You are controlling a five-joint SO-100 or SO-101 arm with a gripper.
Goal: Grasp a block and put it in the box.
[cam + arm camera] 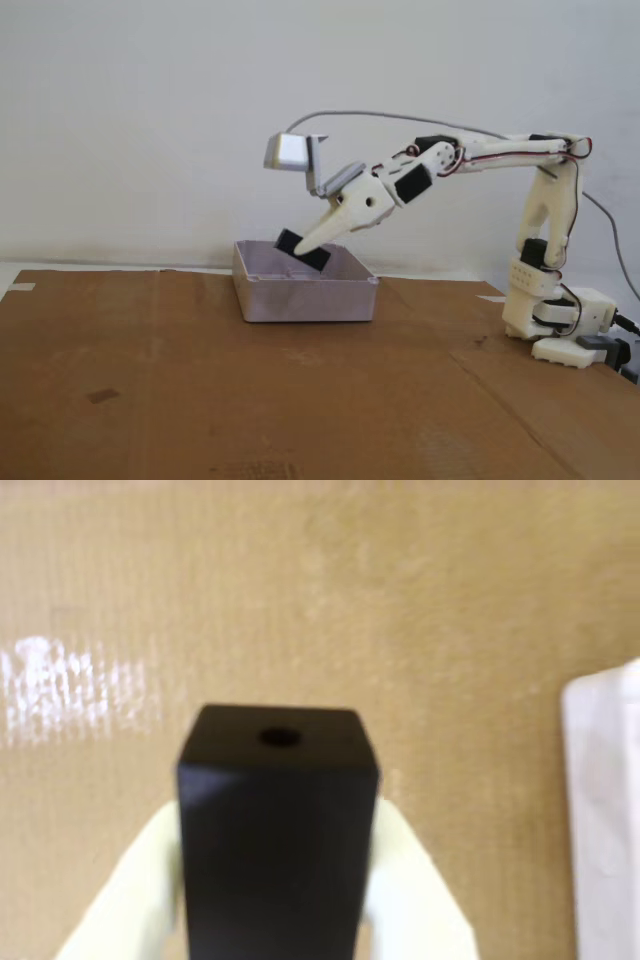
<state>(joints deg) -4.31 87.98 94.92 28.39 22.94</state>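
Filling the wrist view, the black block (275,830) sits clamped between the two pale fingers (130,900) of the gripper (275,880), a small round hole in its end face. Brown cardboard (300,600) lies beneath, with the box (605,810) at the right edge. From the fixed view, the gripper (305,246) holds the block (290,241) tilted in front of the box (305,295), above its rim, near the cardboard's far edge.
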